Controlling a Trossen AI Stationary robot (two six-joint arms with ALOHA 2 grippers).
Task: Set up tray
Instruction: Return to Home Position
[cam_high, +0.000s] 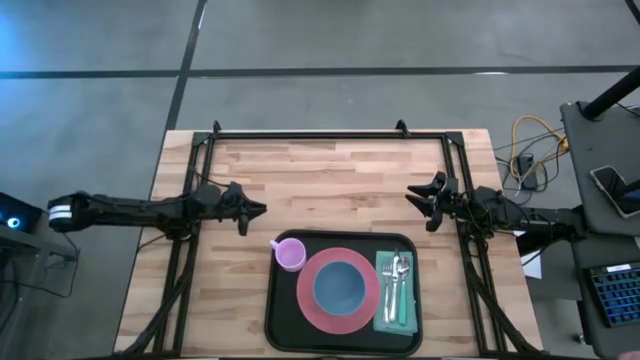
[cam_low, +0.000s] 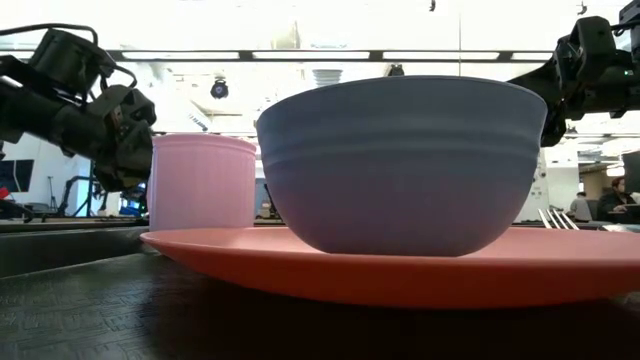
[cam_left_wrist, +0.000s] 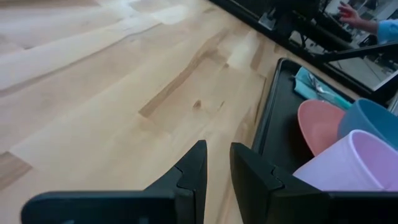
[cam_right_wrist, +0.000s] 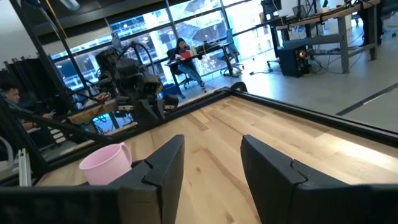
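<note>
Tray (cam_high: 285, 322) is sitting at counter's near edge, looking fully set. Left end effector (cam_left_wrist: 217, 145) is hovering toward counter's left edge, fingers narrowly apart. Right end effector (cam_right_wrist: 212, 138) is hovering toward right edge, fingers apart. Both are carrying nothing, presumably keeping clear of the setting.

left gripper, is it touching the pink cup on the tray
Apart. The high view shows the left gripper over bare table, outside the tray, with wood showing between it and the pink cup. The right gripper hangs at the table's right side.
</note>
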